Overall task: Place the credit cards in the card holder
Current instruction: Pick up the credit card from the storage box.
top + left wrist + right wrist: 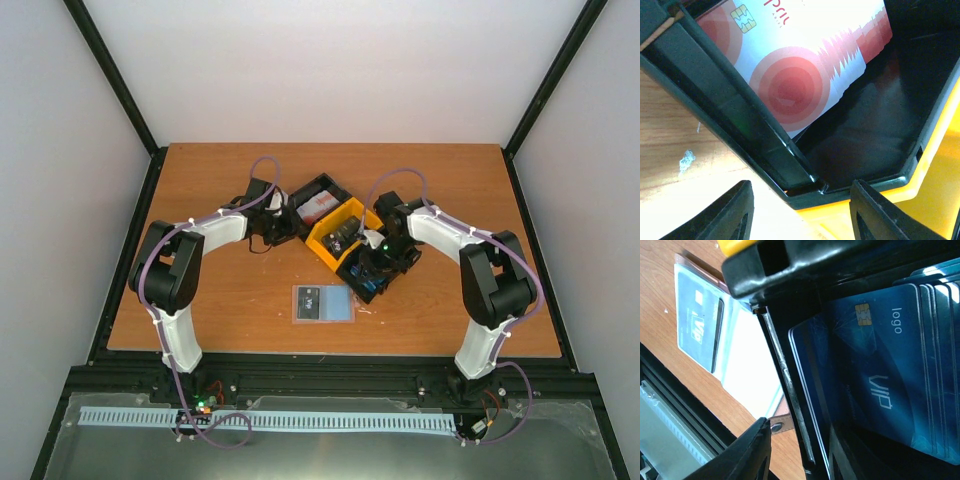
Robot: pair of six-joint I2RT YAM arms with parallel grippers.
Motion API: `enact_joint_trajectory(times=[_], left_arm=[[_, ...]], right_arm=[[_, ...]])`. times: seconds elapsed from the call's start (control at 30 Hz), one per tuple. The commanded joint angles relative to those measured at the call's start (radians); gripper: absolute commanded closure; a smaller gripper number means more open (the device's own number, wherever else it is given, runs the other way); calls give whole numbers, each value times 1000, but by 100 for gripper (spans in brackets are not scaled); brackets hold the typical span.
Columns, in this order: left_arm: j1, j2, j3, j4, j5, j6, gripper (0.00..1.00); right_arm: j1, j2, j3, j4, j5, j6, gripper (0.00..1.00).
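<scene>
- Desk (200, 190) carries three bins (320, 241), mid-frame.
- Card holder (338, 305) lies open below the bins (dark card (311, 302) in its left half), apart from both arms.
- Red-and-white cards (790, 75) fill upper frame; left fingers (730, 215) spread wide below, empty.
- Blue cards (880, 370) centre-right; right fingers (752, 452) narrow, straddling the bin wall; grip unclear.

- The left arm (185, 270) rises from its base, bends at a raised elbow and reaches forward and inward.
- The left gripper (277, 222) tips downward. In the wrist view its two fingers (735, 215) stand wide apart.
- The right arm (490, 280) mirrors this, elbow out to its side and forearm angled inward.
- The right gripper (372, 262) points down. One finger (754, 450) shows plainly, the other is dark and hard to make out, so the jaws seem parted.
</scene>
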Motion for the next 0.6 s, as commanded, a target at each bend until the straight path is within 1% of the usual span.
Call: enact_joint_trajectory(times=[0.0,0.1,0.17,0.3,0.43,0.57], left_arm=[[-6,18,-6,6,5,-3,45],[-6,15,-4,6,3,0,46],[-6,13,-4,2,4,3,45],[-6,4,-7,-1,1,10,45],[-6,-13,-10,-1,-5,14,45],[-6,-43,-15,0,-4,16,41]], right_arm=[[22,18,21,-14,50,-17,67],[44,48,47,2,90,-25,73],[45,56,59,22,114,-18,82],[45,44,101,19,171,-11,97],[45,3,129,0,233,-1,97],[45,-53,153,-43,264,13,97]])
